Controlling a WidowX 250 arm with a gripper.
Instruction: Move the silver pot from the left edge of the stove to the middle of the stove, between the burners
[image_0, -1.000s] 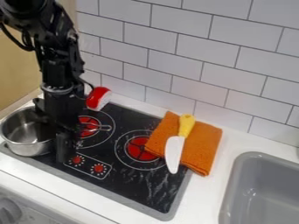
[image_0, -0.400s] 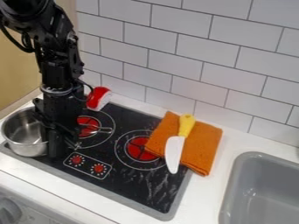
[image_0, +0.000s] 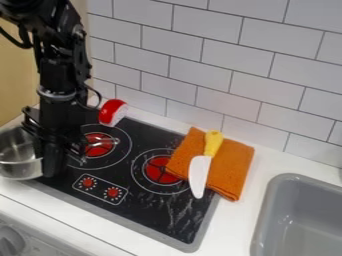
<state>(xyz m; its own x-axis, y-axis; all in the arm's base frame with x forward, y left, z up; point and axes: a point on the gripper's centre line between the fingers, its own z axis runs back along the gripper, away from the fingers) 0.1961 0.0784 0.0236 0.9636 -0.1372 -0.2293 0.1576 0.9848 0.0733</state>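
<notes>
Silver metal pot (image_0: 19, 169) has shifted left with the black gripper (image_0: 49, 162) to the left corner of the black cooktop (image_0: 163, 212), so we judge less cooktop lies beneath it. We cannot tell the pincer's state. Lateral room runs along the front edge, with the orange cloth (image_0: 232, 162) bounding the right.

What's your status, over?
Gripper at metal pot. Pot at cooktop edge. Red-and-white item close beside arm. Knife on orange cloth, well clear.
</notes>
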